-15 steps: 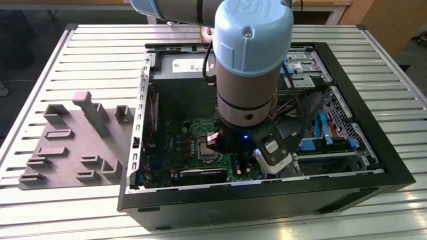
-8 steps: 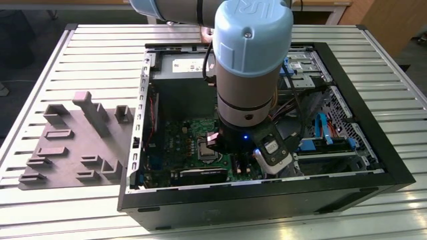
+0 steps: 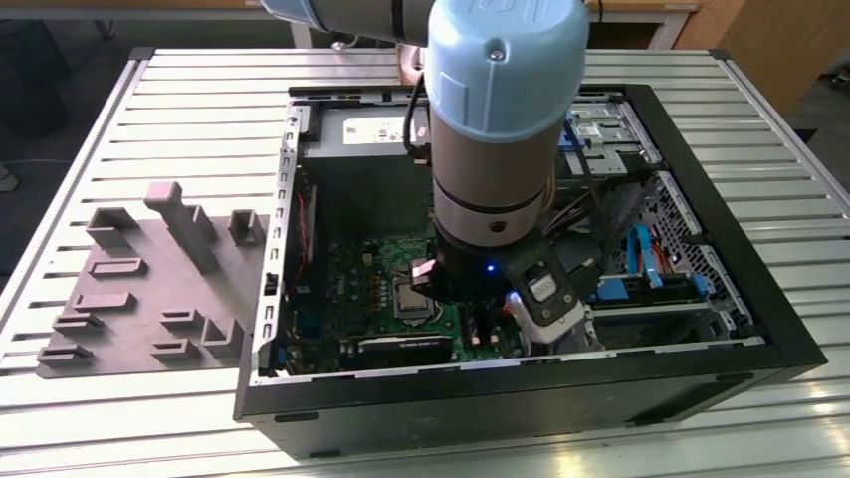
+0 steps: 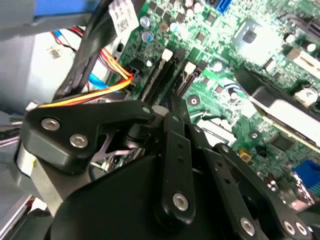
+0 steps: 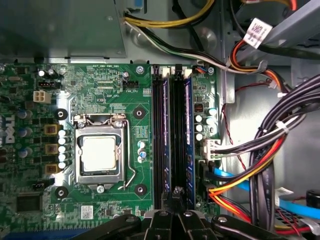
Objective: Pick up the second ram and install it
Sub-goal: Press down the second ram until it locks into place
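Open computer case (image 3: 743, 329) lies on the slatted bench (image 3: 199, 90) in the exterior view, motherboard (image 3: 352, 264) facing up. CPU socket (image 3: 412, 299) is the landmark. The arm reaches down into the case, end effector (image 3: 516, 324) low over the board just beside the socket, on the exterior view's right of it. A grey holder tray (image 3: 139, 299) sits on the bench outside the case, well apart from the socket.

Second wrist view: end effector (image 4: 167, 112) points at the near end of the memory slots (image 4: 167, 70). Orange and yellow cables (image 4: 95, 95) run beside it.

First wrist view: the second ram (image 5: 175, 130) stands edge-on in a memory slot just beside the CPU socket (image 5: 98, 154), in line with the end effector (image 5: 176, 192), which sits at the slot's end. Another dark stick (image 5: 189, 135) stands one slot farther from the socket. The end effector is together; cannot tell whether it is clamped on the ram.
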Available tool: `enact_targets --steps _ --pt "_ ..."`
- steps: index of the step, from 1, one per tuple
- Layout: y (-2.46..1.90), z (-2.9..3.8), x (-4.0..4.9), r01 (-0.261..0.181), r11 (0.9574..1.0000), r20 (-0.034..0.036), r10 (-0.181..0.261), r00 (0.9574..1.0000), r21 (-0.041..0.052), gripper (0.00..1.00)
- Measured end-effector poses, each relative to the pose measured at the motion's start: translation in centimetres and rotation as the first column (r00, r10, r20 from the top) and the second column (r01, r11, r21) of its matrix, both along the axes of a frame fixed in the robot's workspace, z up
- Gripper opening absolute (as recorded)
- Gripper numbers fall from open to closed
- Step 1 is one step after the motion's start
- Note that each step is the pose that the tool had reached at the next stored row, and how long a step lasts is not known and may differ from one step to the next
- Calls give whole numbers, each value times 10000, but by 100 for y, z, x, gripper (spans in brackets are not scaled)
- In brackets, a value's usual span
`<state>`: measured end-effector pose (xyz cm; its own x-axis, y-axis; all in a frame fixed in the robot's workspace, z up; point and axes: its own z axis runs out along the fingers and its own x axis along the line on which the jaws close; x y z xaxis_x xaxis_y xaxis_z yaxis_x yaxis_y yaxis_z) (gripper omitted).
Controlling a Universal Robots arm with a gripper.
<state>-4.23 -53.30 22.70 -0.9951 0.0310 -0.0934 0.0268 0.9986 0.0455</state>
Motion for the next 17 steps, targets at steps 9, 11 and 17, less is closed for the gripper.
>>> enact_targets --steps 9,11,17 --pt "2 160 0 0 10000 1 0 10000 -41 11" --pt "1 160 0 0 10000 0 0 10000 -43 11" --pt "34 161 0 1 10000 0 -1 10000 -45 11"
